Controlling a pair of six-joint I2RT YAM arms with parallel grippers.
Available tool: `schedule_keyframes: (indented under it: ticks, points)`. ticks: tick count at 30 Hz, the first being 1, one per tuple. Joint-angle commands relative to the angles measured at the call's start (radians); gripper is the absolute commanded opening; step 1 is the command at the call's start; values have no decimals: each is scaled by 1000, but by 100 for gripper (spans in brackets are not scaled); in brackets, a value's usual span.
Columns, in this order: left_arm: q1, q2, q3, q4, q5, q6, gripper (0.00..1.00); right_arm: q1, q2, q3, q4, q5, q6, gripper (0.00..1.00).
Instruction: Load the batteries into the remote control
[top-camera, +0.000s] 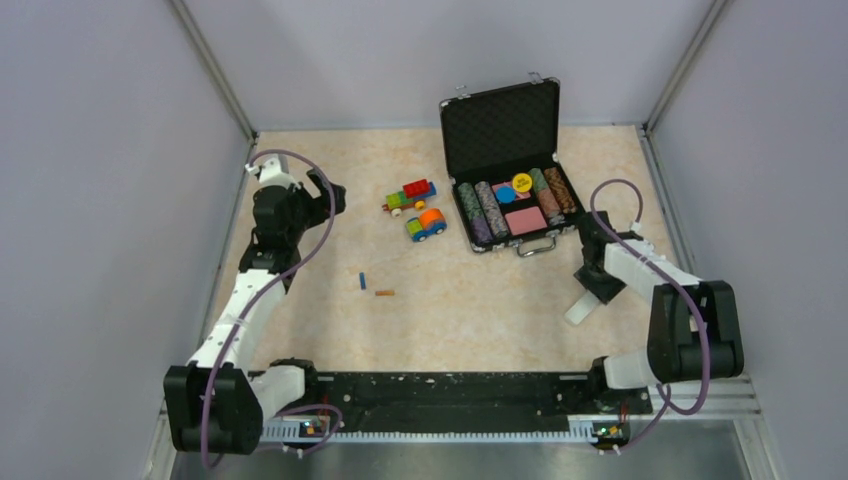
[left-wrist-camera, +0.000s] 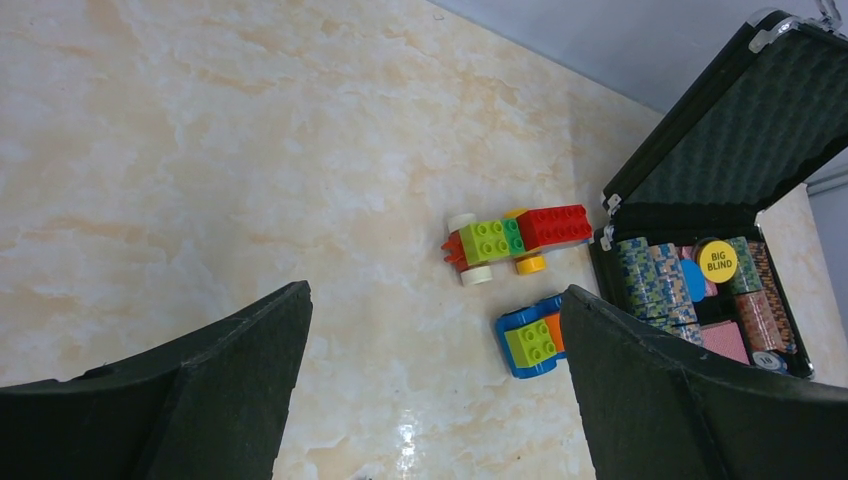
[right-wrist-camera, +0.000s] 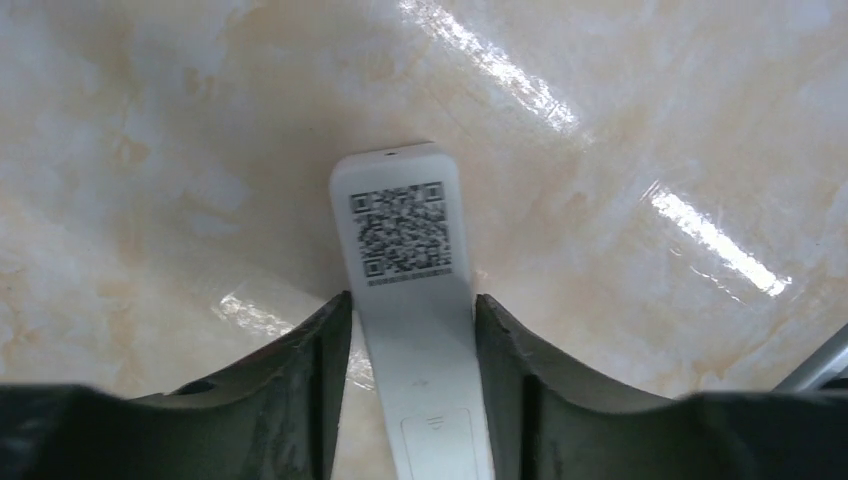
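Observation:
The remote control (right-wrist-camera: 405, 230) lies back-up on the table, a QR label on it and its battery cover still in place. My right gripper (right-wrist-camera: 412, 300) straddles it, both fingers pressed against its long edges. From above, one white end of the remote control (top-camera: 580, 311) sticks out below the right gripper (top-camera: 598, 288). The batteries lie mid-table, far from both grippers: a blue one (top-camera: 362, 281) and an orange-brown one (top-camera: 384, 293). My left gripper (top-camera: 325, 195) hangs at the far left, wide open (left-wrist-camera: 435, 290) and holding nothing.
An open black case (top-camera: 510, 120) of poker chips stands at the back right, close behind the right gripper. Two brick toy vehicles (top-camera: 410, 197) (top-camera: 427, 224) sit between the case and the left gripper. Walls enclose the table on three sides.

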Motion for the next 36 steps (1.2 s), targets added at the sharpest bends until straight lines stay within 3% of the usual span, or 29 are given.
schedule_keyframes:
  ticks: [1, 4, 9, 18, 24, 27, 36]
  points:
    - [4, -3, 31, 22, 19, 10, 98, -13, 8, -22, 66, -16, -30, 39]
    - [4, -7, 24, 18, 79, 15, 98, -1, -53, -24, 123, -19, -107, 29]
    - [4, -2, 16, 37, 243, 16, 97, 64, -155, 18, 257, -146, -307, 23]
    - [-25, 14, 37, 111, 575, -108, 95, 444, -206, 151, 505, -335, -552, 19]
    - [-145, 47, 69, 80, 624, -171, 94, 657, -167, 173, 684, -444, -655, 15]
    - [-194, 66, 43, 126, 640, -230, 93, 750, -132, 212, 692, -400, -722, 12]
    - [-280, 107, 16, 182, 632, -310, 88, 863, -47, 304, 692, -383, -788, 11]
